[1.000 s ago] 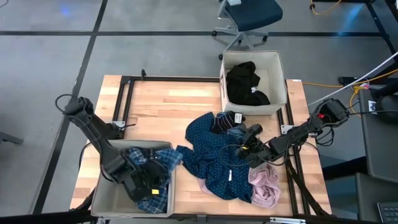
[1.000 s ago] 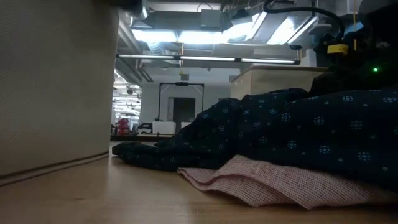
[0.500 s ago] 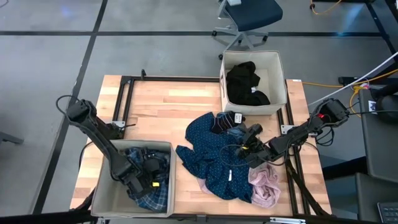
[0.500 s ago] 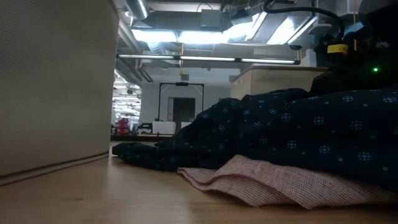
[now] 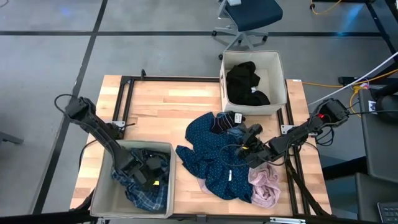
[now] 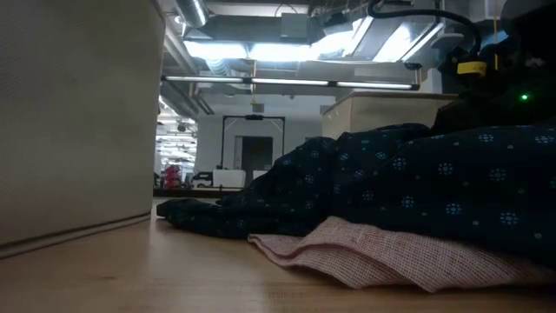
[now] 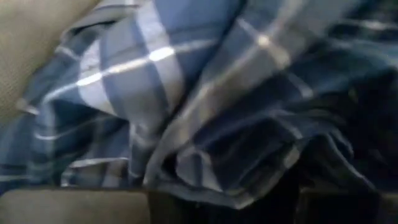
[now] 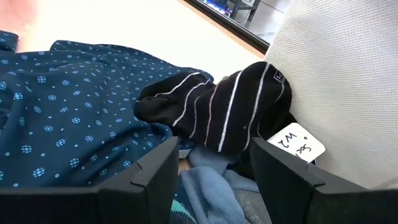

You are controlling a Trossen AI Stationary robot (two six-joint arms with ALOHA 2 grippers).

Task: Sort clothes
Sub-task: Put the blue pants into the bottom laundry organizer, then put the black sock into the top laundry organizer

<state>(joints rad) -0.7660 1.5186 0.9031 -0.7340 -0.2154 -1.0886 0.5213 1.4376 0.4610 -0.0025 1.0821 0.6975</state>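
Standing on a light wooden table (image 5: pixel 161 102) with black metal rails: two beige square fabric boxes, one (image 5: pixel 283 87) at the far edge, the other (image 5: pixel 102 193) at the near left corner. Sitting beyond the table on grey floor: a blue office chair (image 5: pixel 249 15). Lying beside the far box: a white handwritten tag (image 8: pixel 297 142).

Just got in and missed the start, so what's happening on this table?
Clothes are being sorted into fabric boxes. The left end effector is down in the near box with the blue plaid shirt. The right end effector is open, low over the navy dotted garment. A black garment lies in the far box.
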